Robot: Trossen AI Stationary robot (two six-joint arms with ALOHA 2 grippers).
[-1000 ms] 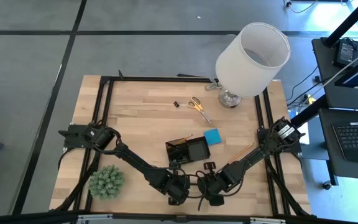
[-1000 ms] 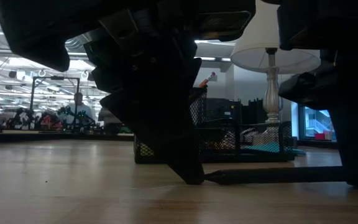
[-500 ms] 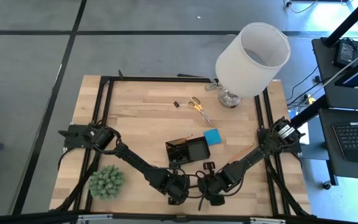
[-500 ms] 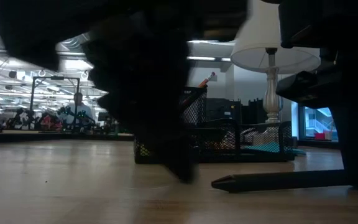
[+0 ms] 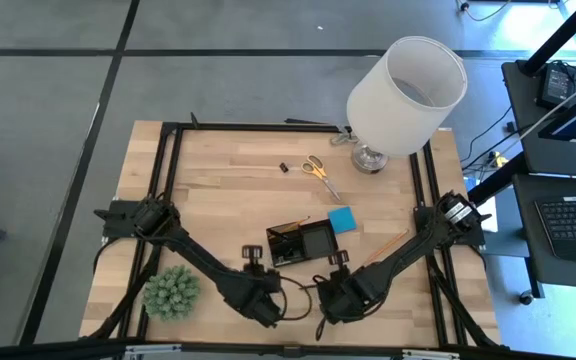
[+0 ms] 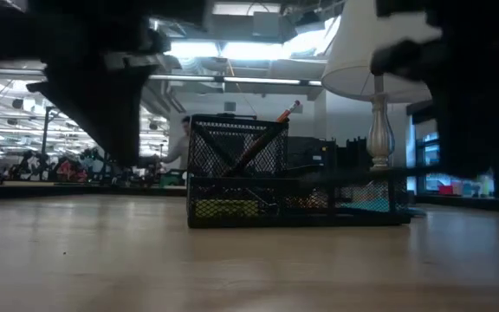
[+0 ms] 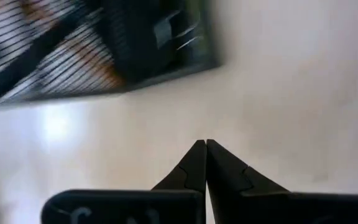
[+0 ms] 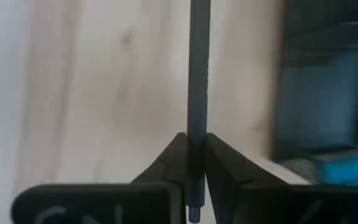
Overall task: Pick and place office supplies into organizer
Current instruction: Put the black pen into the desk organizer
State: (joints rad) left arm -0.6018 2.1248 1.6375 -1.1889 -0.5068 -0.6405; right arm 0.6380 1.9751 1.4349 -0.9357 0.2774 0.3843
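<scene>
Both arms lifted | right tool (image 8: pixel 193 144) clamps pen (image 8: pixel 198 68) | left tool (image 7: pixel 206 147) closed, empty

The wooden table (image 5: pixel 218 185) carries the organizer (image 5: pixel 301 243), scissors (image 5: pixel 318 170), blue pad (image 5: pixel 341 220), lamp (image 5: pixel 403 95) and plant ball (image 5: pixel 171 292).

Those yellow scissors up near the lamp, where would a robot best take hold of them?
Probably at the blades, just below the yellow handles, coming straight down from above. The scissors lie flat and shut on the table, so the blades form one narrow bar two fingers can straddle; the handle loops look wider and rounded.
</scene>
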